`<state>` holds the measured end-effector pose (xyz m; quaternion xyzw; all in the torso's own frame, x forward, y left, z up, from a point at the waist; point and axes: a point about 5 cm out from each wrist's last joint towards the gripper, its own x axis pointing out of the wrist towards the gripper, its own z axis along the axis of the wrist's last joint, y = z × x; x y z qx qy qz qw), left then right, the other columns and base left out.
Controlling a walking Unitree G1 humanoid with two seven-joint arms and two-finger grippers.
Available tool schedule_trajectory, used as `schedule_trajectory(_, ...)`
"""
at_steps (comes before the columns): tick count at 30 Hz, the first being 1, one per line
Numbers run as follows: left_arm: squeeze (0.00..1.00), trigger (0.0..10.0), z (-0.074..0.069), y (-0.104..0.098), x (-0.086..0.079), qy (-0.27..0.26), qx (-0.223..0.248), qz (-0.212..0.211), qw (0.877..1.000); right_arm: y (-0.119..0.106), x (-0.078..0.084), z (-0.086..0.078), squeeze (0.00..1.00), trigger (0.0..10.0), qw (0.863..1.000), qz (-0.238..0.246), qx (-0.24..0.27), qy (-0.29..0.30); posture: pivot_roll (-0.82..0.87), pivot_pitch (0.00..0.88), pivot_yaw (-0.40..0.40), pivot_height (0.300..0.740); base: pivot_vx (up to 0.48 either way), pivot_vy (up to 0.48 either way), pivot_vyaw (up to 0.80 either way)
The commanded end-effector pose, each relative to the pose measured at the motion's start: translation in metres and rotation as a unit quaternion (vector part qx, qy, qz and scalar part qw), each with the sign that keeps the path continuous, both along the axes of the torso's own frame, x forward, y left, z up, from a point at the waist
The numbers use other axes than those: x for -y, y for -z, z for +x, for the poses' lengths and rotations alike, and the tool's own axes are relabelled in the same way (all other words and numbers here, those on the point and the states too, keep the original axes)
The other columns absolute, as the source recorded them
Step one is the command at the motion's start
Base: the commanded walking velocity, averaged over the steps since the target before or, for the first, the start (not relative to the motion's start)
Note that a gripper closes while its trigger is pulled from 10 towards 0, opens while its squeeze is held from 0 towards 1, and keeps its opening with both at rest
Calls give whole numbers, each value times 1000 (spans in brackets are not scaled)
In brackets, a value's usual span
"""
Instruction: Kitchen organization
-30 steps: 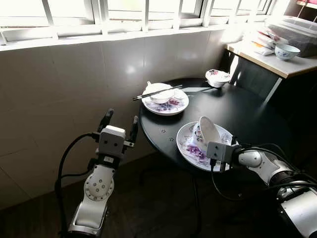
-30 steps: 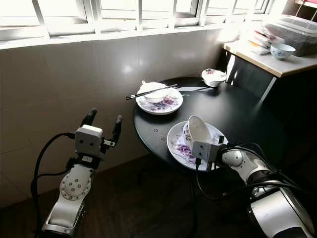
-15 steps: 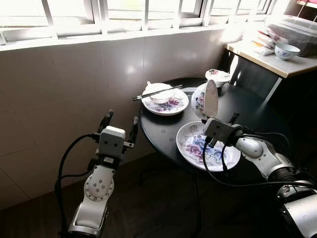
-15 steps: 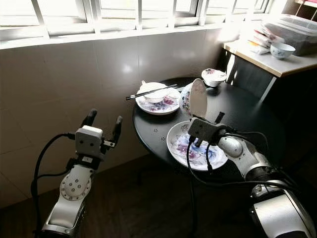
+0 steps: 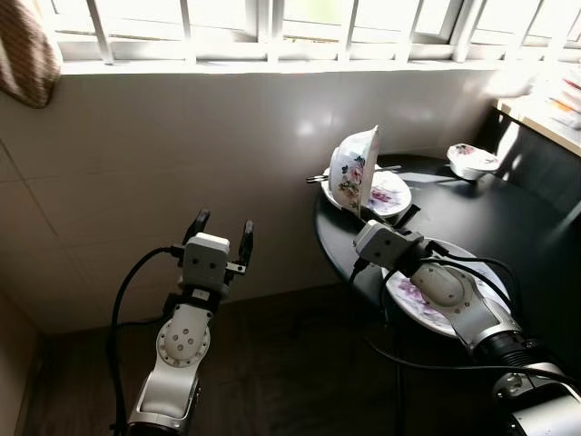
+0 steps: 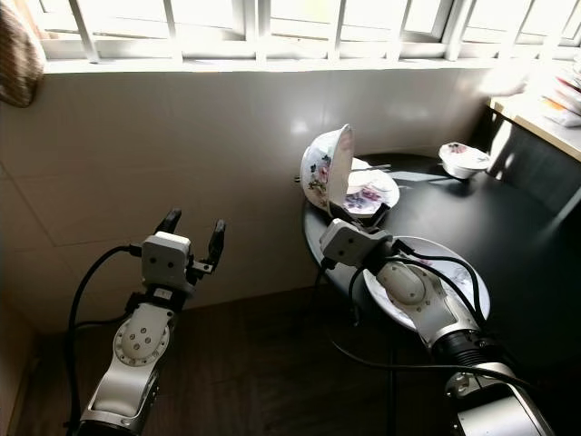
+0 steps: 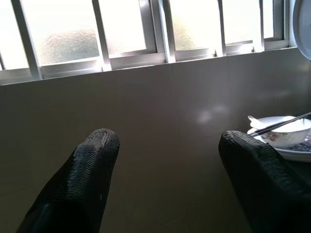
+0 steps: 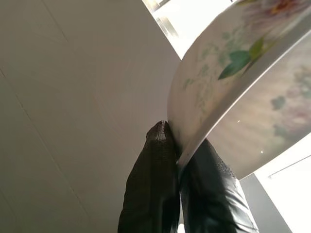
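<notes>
My right gripper point(image 5: 366, 213) is shut on the rim of a white floral bowl point(image 5: 354, 168), held up on edge above the left edge of the round black table point(image 5: 517, 213). In the right wrist view both fingers point(image 8: 154, 184) pinch the bowl's rim point(image 8: 228, 77). Below the right arm a floral plate point(image 5: 481, 265) lies near the table's front edge. Behind the held bowl, another floral plate point(image 5: 392, 197) carries a small white bowl point(image 7: 284, 136) with chopsticks laid across it. My left gripper point(image 5: 221, 232) stands open and holds nothing, out over the floor and left of the table, facing the tiled wall.
A small floral bowl point(image 5: 472, 160) sits at the table's far side. A tiled wall point(image 5: 182, 145) under barred windows runs behind. A cloth point(image 5: 23, 50) hangs at upper left. A light counter point(image 5: 549, 123) stands at the far right. Dark floor point(image 5: 290, 381) lies below.
The view has turned left. My right gripper has lifted the floral bowl off the near plate and carried it up and leftward to the table's edge. The left arm holds its pose.
</notes>
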<state>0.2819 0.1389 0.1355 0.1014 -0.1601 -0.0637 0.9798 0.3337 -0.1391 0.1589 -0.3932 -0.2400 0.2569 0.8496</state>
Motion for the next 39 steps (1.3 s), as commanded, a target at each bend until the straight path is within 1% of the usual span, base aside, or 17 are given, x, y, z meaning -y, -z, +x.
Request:
schedule_trajectory(1,0,10000,3,-4,-4,-8,5,2,1000,-5,-6,-3,0,0,1000,13,8,-11,26,0,-78,740,0,480,800)
schedule_trajectory(11,0,10000,3,-7,-9,-18,14,2,1000,1,-18,-11,0,0,999,40,-5,-11,31,0,-80,740,0,480,800)
schedule_trajectory(15,0,10000,3,-9,-10,-23,22,7,999,1,-19,-12,0,0,999,45,-8,-9,31,0,-78,740,0,0,800)
schedule_trajectory(18,0,10000,2,-12,-9,-20,34,10,999,1,-20,-13,0,0,998,58,-11,-3,30,0,-78,740,0,0,800)
schedule_trajectory(22,0,10000,3,-12,-10,-22,31,15,999,1,-21,-13,0,0,998,63,-12,-1,31,0,-77,740,0,0,800)
schedule_trajectory(26,0,10000,3,-14,-14,-35,39,18,998,-1,-22,-13,0,0,997,71,-11,3,31,0,-76,740,0,0,800)
schedule_trajectory(28,0,10000,3,-17,-17,-45,48,21,998,-4,-23,-12,0,0,997,83,-5,8,31,0,-76,740,388,0,800)
schedule_trajectory(39,0,10000,4,-24,-19,-56,68,20,996,-15,-25,-8,0,0,995,98,15,17,36,0,-78,740,468,0,800)
